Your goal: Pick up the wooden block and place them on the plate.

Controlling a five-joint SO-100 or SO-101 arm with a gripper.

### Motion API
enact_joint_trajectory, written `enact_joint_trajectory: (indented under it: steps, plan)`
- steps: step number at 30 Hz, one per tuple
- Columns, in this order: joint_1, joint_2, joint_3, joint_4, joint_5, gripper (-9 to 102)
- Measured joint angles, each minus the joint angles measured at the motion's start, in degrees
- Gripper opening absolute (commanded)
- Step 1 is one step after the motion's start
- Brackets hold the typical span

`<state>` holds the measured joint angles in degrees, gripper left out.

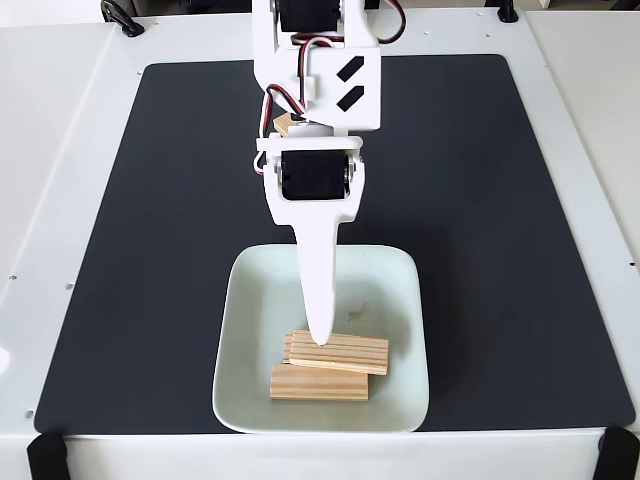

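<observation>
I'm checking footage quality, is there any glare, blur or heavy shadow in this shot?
In the fixed view the light is soft and even: the white table looks washed out, the plate and wooden blocks are sharp, and the gripper casts only a faint shadow.

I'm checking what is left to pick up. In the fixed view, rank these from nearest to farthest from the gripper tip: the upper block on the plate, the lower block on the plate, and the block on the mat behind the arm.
1. Upper block, right at the gripper tip, on the plate.
2. Lower block, just below it, toward the plate's near edge.
3. Block behind the arm, far up on the black mat, partly hidden.
</observation>
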<state>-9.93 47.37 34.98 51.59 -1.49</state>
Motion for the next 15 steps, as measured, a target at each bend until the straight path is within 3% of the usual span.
enact_joint_trajectory:
  steps: [8,10,13,15]
  plan:
    - [0.0,0.26,1.67,0.0,0.0,32]
    - [-0.18,1.14,3.78,0.0,0.0,24]
    - [-0.88,2.99,6.94,0.0,0.0,1]
    - [-1.23,3.78,7.65,0.0,0.0,0]
